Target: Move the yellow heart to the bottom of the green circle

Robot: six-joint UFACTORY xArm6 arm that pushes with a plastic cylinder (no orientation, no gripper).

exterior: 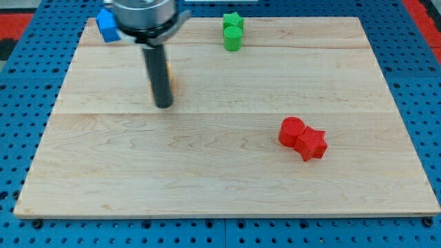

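A: Where is my tip (163, 105)?

B: Left of the wooden board's (220, 172) centre, with the yellow heart block (169, 77) right behind the rod, mostly hidden. There is no claw, only the rod.

A: And the green circle block (232, 39)?

B: Near the top edge, touching the green star block (232, 21). A blue block (107, 25) sits at the top-left corner; the red circle block (291, 131) and red star block (311, 143) touch towards the right edge.

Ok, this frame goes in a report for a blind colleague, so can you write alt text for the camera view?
My tip rests on a wooden board, hiding most of a yellow block just behind it at upper left. A green circle touches a green star at top centre; a blue block sits top left, and a red circle and red star touch at lower right.
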